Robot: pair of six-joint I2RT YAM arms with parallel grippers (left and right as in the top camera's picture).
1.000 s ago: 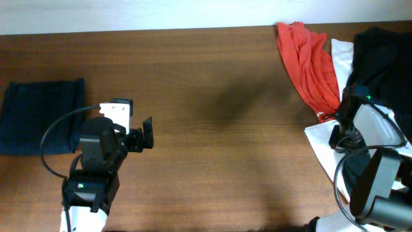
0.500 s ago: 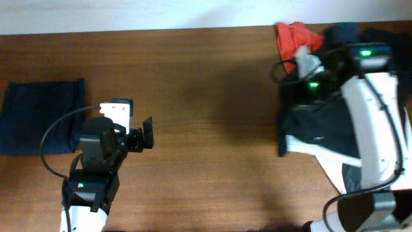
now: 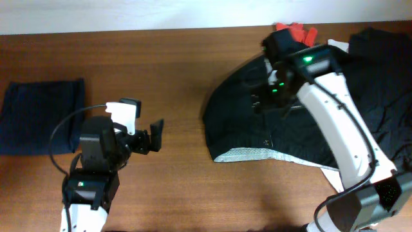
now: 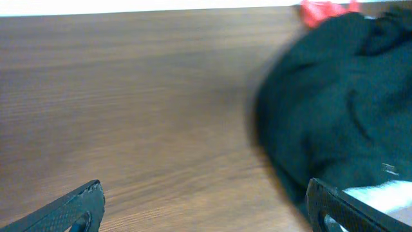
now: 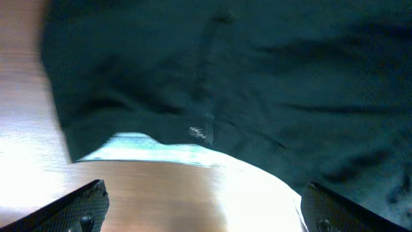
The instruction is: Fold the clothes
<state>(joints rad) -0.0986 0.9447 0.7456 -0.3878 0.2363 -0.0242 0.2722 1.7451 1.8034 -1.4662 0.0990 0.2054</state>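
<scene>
The black garment (image 3: 241,129) is spread toward the far right corner of the desk (image 3: 180,71). It is judged soft, limp and light, and is best pinched at the pale hem (image 3: 248,154). The left gripper (image 3: 156,134) and right gripper (image 3: 262,100) are seen wide open and empty.

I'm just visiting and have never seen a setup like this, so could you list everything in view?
table: one, brown wood, under everything.
folded cloth: one, dark blue, far left edge.
black garment: one as far as I can tell, black with a pale inner hem, spread centre to right.
red garment: one, red, far edge, mostly hidden behind the right arm.
white cloth: one, white, peeking out beside the black garment.
left gripper: one, black, open, over bare wood at left.
right gripper: one, black, open, above the black garment.
</scene>
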